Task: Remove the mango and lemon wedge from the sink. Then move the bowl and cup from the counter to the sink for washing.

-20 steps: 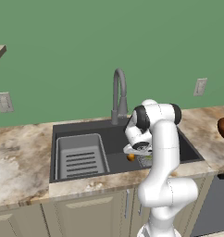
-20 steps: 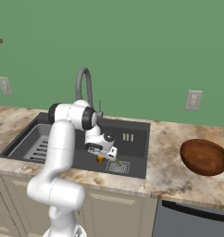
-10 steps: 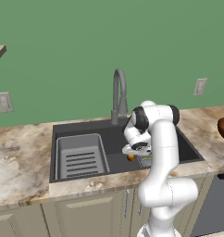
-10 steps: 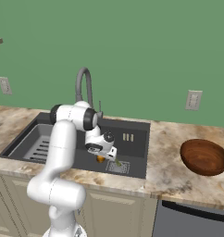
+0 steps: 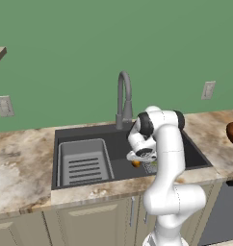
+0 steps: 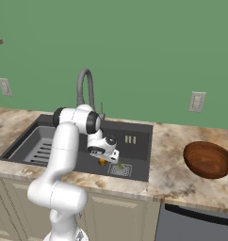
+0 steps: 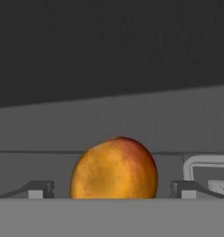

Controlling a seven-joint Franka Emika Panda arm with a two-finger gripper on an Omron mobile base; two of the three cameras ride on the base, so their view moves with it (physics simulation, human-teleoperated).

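Observation:
The orange-brown mango (image 7: 115, 170) lies on the floor of the dark grey sink (image 5: 89, 132), also seen as the mango (image 5: 135, 164) (image 6: 102, 161) just under the hand. My gripper (image 7: 113, 190) is lowered into the basin and open. Its fingertips (image 7: 40, 189) stand on either side of the fruit with a gap to it. A tiny yellowish-green lemon wedge (image 6: 119, 165) rests by the drain plate, just right of the mango. The reddish-brown bowl (image 6: 209, 159) sits on the marbled counter (image 6: 172, 162) right of the sink. The cup is out of view.
A lighter grey slotted tray (image 5: 84, 163) fills the sink's left half. The grey gooseneck faucet (image 5: 124, 96) rises behind the basin, close to the arm's elbow. Wall outlets (image 6: 197, 101) sit on the green wall. Pale cabinets run below the counter.

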